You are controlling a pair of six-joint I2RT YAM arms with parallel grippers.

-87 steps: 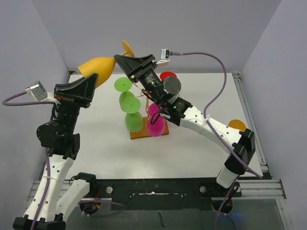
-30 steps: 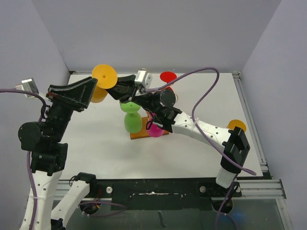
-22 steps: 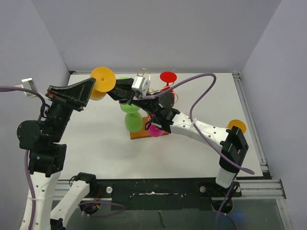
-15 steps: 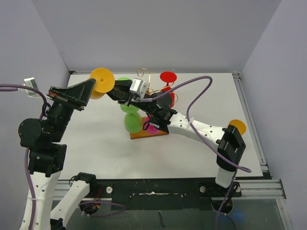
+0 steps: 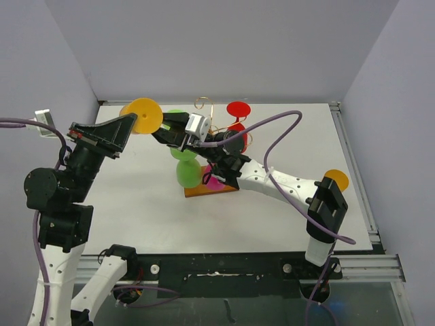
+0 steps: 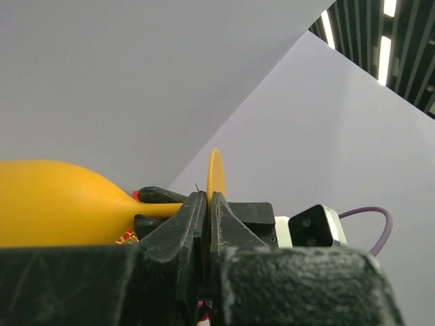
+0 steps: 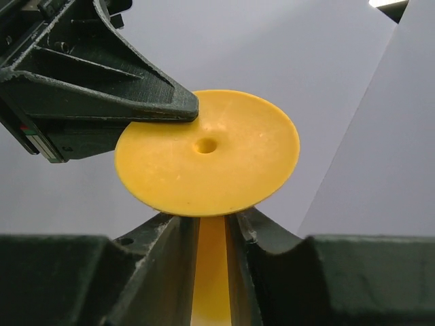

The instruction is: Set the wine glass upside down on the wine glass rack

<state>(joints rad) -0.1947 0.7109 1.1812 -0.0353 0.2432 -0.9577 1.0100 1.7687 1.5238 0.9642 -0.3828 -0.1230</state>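
Since a second ago, our left pincer (image 6: pixel 207 200) has snapped shut. Now it pinches the edge of the flat round foot of the yellow wine glass (image 5: pixel 145 116), and we see that edge squeezed tight between its two jaws. Our right pincer (image 7: pixel 213 227) holds the thin stem just under the foot, with one finger pressed close on each side. So both pincers grip the same glass at once.

The glass hangs up in the air, off to the left of the rack (image 5: pixel 204 191), and does not touch it. It lies on its side, with the bowl pointing away from the rack. Green glasses (image 5: pixel 188 173), a pink glass (image 5: pixel 219 182) and a red glass (image 5: pixel 238 109) already hang on the rack.

We think we are passing the glass from one pincer to the other. Next, the right pincer should let go of the stem. Then the left one has to turn the bowl down and slide the stem into a free curl of the rack. Its hold on the thin foot looks small, so we should go slowly.
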